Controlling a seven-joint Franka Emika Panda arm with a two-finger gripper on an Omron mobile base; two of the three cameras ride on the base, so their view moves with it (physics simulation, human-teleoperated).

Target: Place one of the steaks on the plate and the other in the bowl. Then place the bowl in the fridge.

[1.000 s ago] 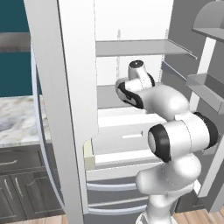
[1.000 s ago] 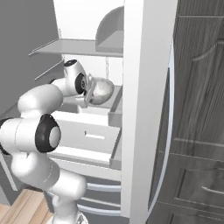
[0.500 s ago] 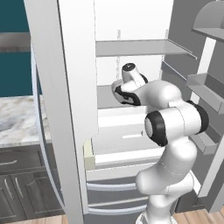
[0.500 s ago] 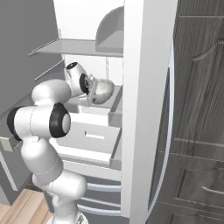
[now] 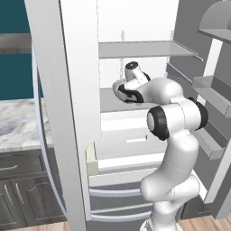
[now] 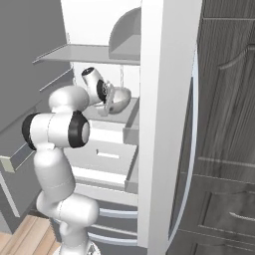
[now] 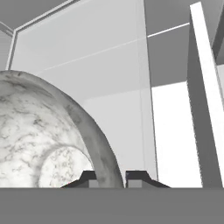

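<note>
My end effector [image 7: 109, 177] straddles the rim of the bowl [image 7: 48, 144], 1 finger inside, 1 outside, pinched on the wall. The bowl is held tilted above the fridge [image 5: 135, 45] shelf. It looks rigid, smooth, probably slippery and breakable; the rim is my only hold.

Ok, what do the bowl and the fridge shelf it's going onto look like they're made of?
Bowl: looks like marble or glazed stoneware, white-grey with dark mottled veining inside and a smooth rim; being rendered, it could equally be patterned ceramic. Shelf: flat, matte grey, with no visible grain, probably plastic or painted metal; the look leaves that open. The end effector has its fingers either side of the bowl's rim.
</note>
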